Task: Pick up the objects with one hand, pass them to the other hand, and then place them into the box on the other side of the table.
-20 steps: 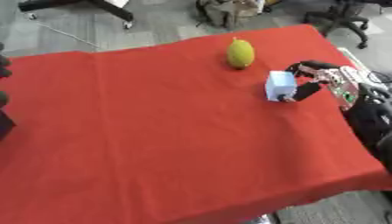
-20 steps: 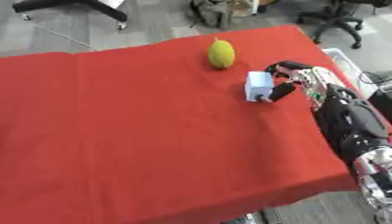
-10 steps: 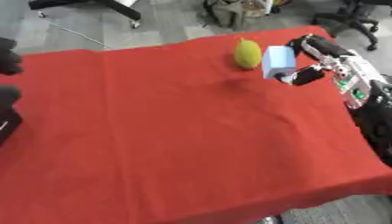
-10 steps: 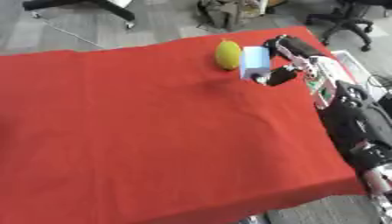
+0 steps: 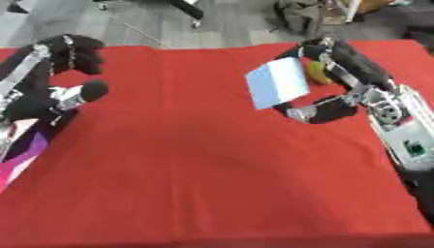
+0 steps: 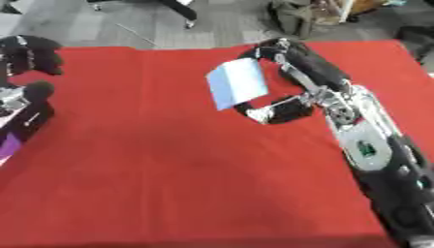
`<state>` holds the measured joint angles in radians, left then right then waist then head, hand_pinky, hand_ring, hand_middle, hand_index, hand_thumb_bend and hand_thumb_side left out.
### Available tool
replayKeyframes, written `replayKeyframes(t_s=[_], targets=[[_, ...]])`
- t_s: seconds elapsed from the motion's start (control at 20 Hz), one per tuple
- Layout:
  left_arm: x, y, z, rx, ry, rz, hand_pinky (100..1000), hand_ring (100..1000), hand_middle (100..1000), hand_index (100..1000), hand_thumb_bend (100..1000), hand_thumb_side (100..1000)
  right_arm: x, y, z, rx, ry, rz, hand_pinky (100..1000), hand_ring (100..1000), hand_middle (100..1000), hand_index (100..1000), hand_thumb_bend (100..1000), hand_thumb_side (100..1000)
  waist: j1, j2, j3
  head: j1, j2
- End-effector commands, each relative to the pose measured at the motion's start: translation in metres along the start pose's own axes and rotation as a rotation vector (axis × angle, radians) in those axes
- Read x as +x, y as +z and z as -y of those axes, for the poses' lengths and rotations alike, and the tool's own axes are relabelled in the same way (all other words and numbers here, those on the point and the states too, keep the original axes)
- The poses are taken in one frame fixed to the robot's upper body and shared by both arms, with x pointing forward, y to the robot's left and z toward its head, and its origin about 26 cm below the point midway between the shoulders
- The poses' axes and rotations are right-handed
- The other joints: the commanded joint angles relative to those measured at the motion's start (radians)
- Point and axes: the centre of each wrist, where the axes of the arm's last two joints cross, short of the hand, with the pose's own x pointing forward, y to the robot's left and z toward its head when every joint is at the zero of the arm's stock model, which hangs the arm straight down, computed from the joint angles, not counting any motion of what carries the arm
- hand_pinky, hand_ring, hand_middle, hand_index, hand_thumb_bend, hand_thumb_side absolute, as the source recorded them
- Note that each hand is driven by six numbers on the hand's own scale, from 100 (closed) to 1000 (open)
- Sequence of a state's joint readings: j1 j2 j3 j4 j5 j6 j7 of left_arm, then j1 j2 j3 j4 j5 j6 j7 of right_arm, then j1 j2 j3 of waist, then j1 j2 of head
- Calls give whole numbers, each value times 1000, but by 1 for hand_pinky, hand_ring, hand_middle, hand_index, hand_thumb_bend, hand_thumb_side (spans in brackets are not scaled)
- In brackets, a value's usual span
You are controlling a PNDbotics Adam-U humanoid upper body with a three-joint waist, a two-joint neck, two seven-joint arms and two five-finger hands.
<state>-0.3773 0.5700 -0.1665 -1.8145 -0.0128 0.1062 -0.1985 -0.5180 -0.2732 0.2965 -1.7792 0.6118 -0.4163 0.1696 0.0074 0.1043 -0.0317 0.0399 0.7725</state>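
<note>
Right hand [image 5: 352,92] pinches pale blue box [image 5: 277,89], lifted above red cloth [image 5: 203,164] toward its middle, ready for handover. Left hand [image 5: 59,82] waits unclenched at cloth's left edge.

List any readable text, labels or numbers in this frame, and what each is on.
None readable.
Light blue box in the right hand: visible face blank.
Pink and purple thing at the left edge, below the left hand: markings, if any, too blurred.
</note>
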Motion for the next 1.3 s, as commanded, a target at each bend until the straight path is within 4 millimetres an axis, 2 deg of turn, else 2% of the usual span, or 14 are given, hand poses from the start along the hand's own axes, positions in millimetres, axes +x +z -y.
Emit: replayKeyframes(t_s=[0.05, 0.35, 0.7, 0.95, 1.3], targets=[[5, -8, 6, -69, 6, 10, 712, 618, 613, 808, 773, 615, 27, -21, -6, -47, -11, 137, 792, 662, 514, 559, 280, 294, 3, -8, -1, 17, -3], [11, -20, 28, -251, 60, 20, 714, 625, 622, 815, 812, 584, 48, -41, -18, -65, -4, 275, 790, 664, 519, 569, 279, 285, 3, -4, -2, 21, -3], [20, -26, 43, -431, 109, 84, 721, 636, 634, 820, 838, 583, 55, -49, -17, -112, 13, 321, 787, 659, 519, 571, 271, 276, 3, -1, -5, 7, -3], [20, -23, 45, -515, 140, 110, 722, 634, 629, 816, 843, 574, 54, -48, -18, -106, 31, 322, 786, 655, 516, 568, 264, 278, 4, 0, -6, -5, -3], [5, -9, 38, -508, 128, 47, 724, 635, 624, 789, 840, 553, 52, -47, -19, -111, 22, 315, 785, 653, 515, 566, 254, 281, 5, 1, -9, -11, -3]])
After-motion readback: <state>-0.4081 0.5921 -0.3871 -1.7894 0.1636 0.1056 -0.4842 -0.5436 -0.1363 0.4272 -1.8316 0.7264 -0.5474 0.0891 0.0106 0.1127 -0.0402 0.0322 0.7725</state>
